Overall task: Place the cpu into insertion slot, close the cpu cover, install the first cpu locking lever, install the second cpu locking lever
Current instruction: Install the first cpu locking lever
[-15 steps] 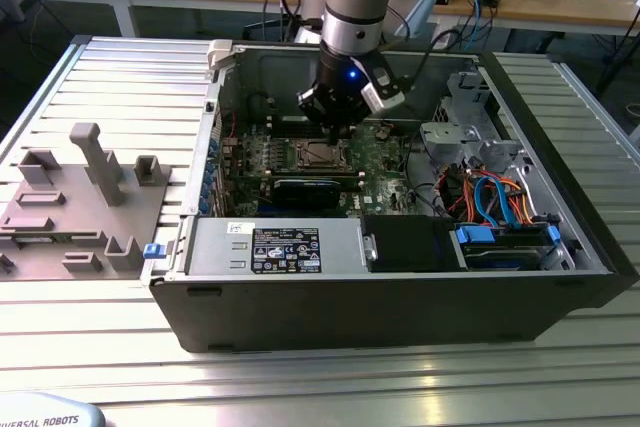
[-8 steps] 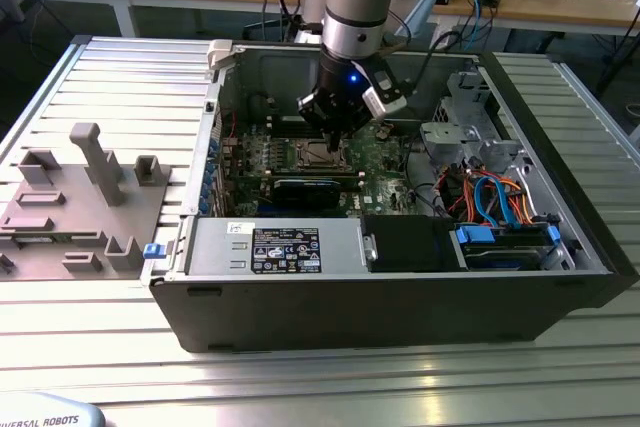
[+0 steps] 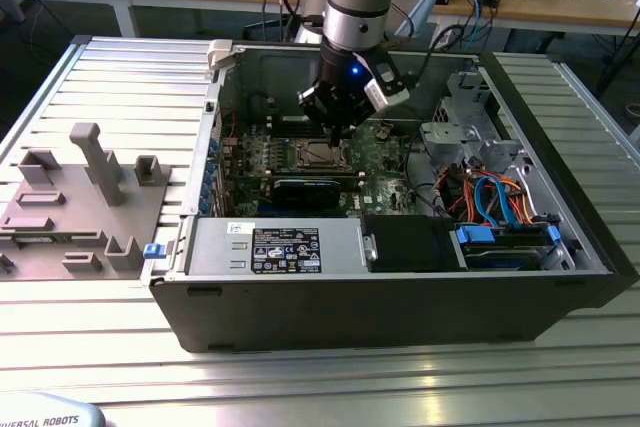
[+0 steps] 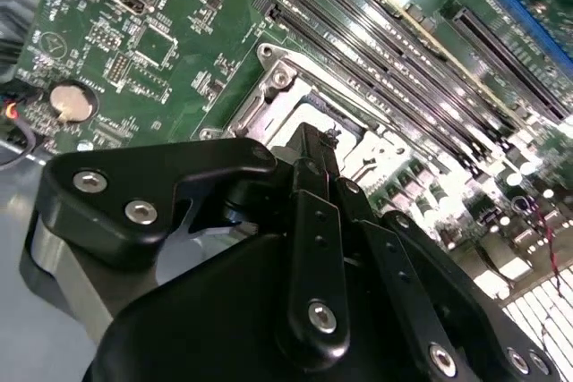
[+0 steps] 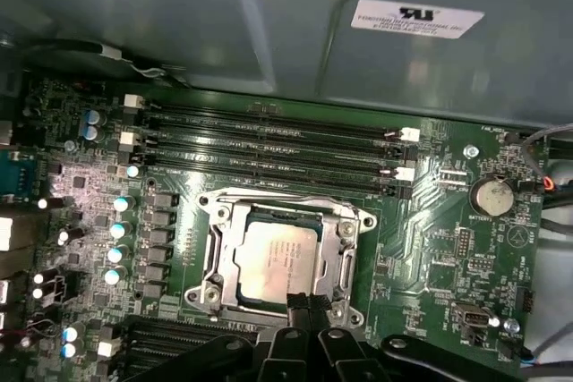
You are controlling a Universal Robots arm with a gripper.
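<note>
In both wrist views the gripper point(image 5: 303, 303) sits nearest the camera, its black fingers point(image 4: 313, 163) drawn together to a narrow point with nothing between them. The tip hangs just over the near edge of the cpu cover point(image 5: 333, 267), a thin silvery frame with a square cut-out that lies flat over the insertion slot point(image 5: 215, 221).

Through the cut-out shows the cpu point(image 5: 277, 261), a flat square with a dull silver top, seated in the slot. Fine print runs across its top, too small to read.

Around the slot spreads the green motherboard point(image 5: 430, 248), with a round coin battery point(image 5: 490, 194) off to one side. Past the slot lie long black memory slots point(image 5: 269, 145). Farthest back a grey case wall carries a white label point(image 5: 418, 17) whose writing cannot be made out.

In the exterior view the arm point(image 3: 355, 7) reaches down into the open computer case point(image 3: 400, 297) on a ribbed metal table point(image 3: 100, 347).
</note>
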